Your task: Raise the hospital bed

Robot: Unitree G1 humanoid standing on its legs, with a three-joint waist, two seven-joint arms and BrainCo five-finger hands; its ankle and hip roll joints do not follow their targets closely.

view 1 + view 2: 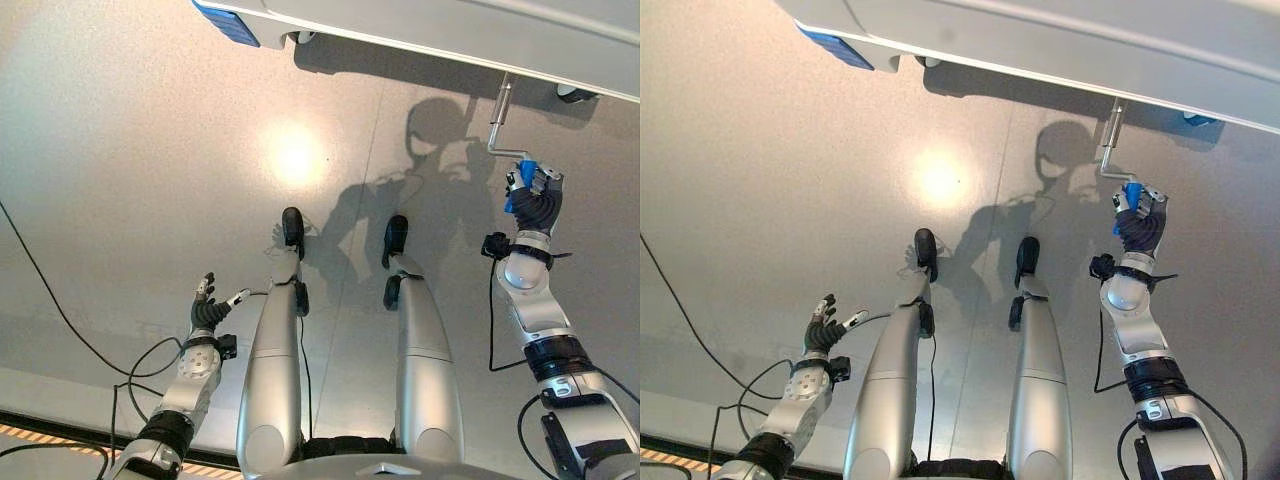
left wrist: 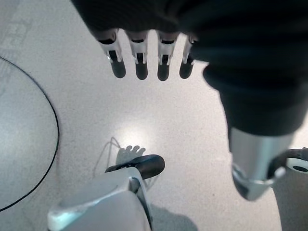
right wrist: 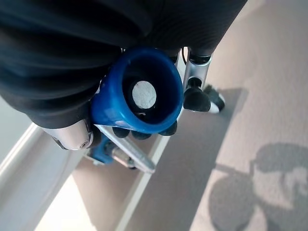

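**Right hand clasped on the bed crank's blue grip**

The right hand (image 1: 536,200) is curled round the blue plastic handle (image 3: 139,94) of a bent silver metal crank (image 1: 498,128), which runs up to the underside of the hospital bed frame (image 1: 450,30), a smooth pale slab across the far edge of the scene. Seen end-on, the handle is a flared, hollow cup with a pale disc inside. The left hand (image 1: 207,308) hangs low over the speckled grey floor (image 1: 150,150), fingers straight and loose, holding nothing.
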